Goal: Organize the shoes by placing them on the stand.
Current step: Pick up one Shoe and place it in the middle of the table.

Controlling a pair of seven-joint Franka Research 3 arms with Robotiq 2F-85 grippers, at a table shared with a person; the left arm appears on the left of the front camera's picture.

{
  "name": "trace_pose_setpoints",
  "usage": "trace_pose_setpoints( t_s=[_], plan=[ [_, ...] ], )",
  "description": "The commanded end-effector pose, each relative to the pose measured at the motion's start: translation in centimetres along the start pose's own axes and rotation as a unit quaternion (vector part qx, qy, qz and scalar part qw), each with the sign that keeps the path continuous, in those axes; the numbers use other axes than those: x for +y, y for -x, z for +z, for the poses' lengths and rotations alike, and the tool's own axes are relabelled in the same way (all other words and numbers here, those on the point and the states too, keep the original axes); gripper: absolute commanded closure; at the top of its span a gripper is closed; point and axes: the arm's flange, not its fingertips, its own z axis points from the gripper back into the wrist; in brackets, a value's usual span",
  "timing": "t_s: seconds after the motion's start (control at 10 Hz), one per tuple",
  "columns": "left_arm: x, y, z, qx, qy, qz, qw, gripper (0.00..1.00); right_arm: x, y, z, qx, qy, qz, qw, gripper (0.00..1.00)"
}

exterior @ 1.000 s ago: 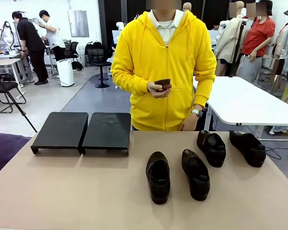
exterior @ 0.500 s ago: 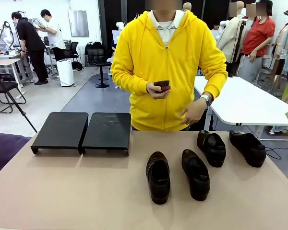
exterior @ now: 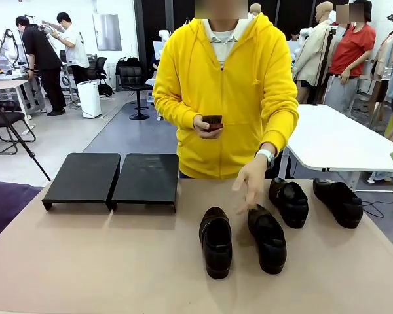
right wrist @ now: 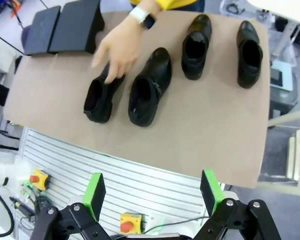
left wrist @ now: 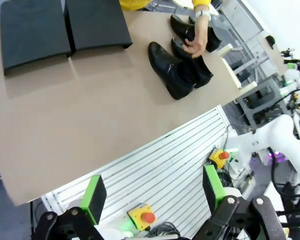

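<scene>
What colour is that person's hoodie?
The hoodie is bright yellow; the front view shows it best.

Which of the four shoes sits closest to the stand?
The shoe at the left end of the row: no other lies between it and the stand.

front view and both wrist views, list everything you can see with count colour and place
glossy black leather slip-on shoes: four, black, table's right half
low flat matte-black stands: two, black, side by side, table's far left
tan table: one, between robot and person
white table: one, behind the person, right
small dark flat object: one, held at the person's chest
yellow boxes with red buttons: two, below the table's near edge
person in a yellow hoodie: one, far side; hand with a wristwatch over the two shoes nearest the stands, contact unclear
left gripper: open, green pads
right gripper: open, green pads
</scene>
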Motion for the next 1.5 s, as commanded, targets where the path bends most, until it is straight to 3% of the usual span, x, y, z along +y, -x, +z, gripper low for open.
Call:
trace_pose_setpoints(
  t_s=[0.0,0.2,0.3,0.5,0.7,0.9,1.1,1.4],
  plan=[
    [0.2,0.0,0.2,-0.001,0.01,-0.008,1.0,0.0,-1.2,-5.1,-3.9,0.002,0.033,0.006,0.999,0.0],
    [0.2,0.0,0.2,-0.001,0.01,-0.008,1.0,0.0,-1.7,-8.5,-7.4,0.008,0.033,0.019,0.999,0.0],
    [0.2,0.0,0.2,-0.001,0.01,-0.008,1.0,0.0,-3.4,-8.6,-6.3,-0.006,0.032,0.002,0.999,0.0],
    [0.2,0.0,0.2,-0.001,0.01,-0.008,1.0,0.0,-6.4,-5.2,-0.4,-0.039,0.041,-0.046,0.997,0.0],
    [0.2,0.0,0.2,-0.001,0.01,-0.008,1.0,0.0,-6.7,-0.1,4.6,-0.066,0.062,-0.087,0.992,0.0],
    [0.2,0.0,0.2,-0.001,0.01,-0.008,1.0,0.0,-6.4,2.2,4.9,-0.076,0.071,-0.109,0.989,0.0],
    [0.2,0.0,0.2,-0.001,0.01,-0.008,1.0,0.0,-6.4,0.6,3.0,-0.066,0.068,-0.103,0.99,0.0],
    [0.2,0.0,0.2,-0.001,0.01,-0.008,1.0,0.0,-5.5,-8.1,-5.5,-0.045,0.077,-0.096,0.991,0.0]
  ],
)
